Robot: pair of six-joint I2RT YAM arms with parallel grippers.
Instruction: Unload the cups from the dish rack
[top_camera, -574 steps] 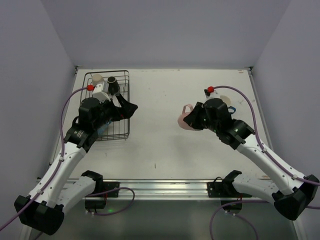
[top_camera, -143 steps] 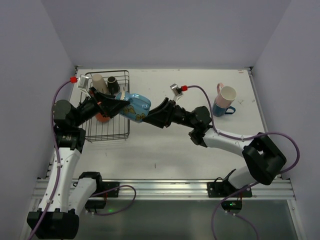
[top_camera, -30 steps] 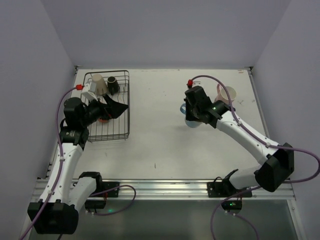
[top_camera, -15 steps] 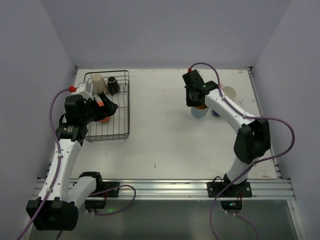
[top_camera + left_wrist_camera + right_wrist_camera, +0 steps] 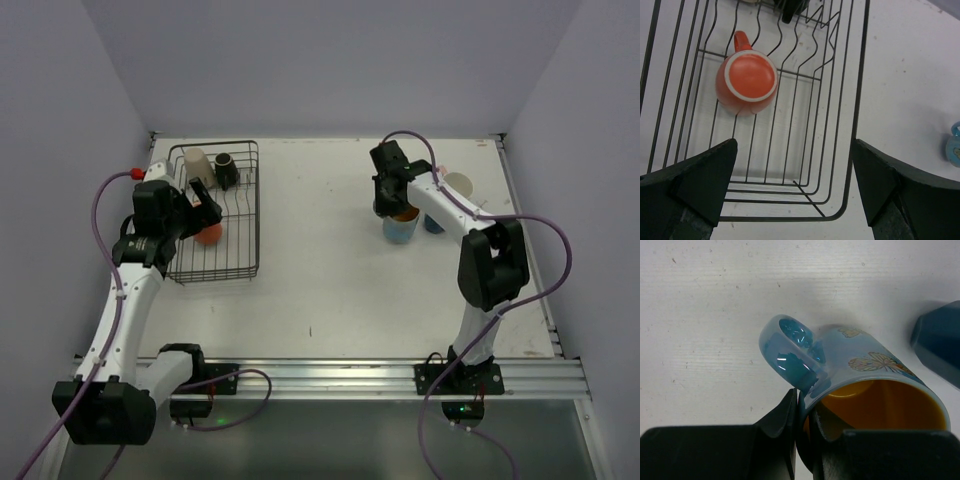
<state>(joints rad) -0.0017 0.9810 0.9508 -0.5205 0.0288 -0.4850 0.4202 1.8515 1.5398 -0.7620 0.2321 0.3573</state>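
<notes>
Pinching glossy light-blue mug point(image 5: 860, 365) by rim: right end effector point(image 5: 802, 412).

This is looking like a robotics lab cell rather than a kitchen. A bare white table point(image 5: 330, 290) is sitting boxed in by plain pale walls point(image 5: 330, 60) rising at nine, twelve and three o'clock, with no furniture or decoration. At six o'clock an aluminium rail point(image 5: 330, 377) is carrying the bolted bases of two white-and-black arms, the left arm point(image 5: 120, 310) and the right arm point(image 5: 487, 270), and purple cables point(image 5: 569, 258) are looping loose from them. Some household things are lying out on the table: a black wire dish rack point(image 5: 240, 268) at ten o'clock and a light blue cup point(image 5: 400, 232) at one o'clock.
</notes>
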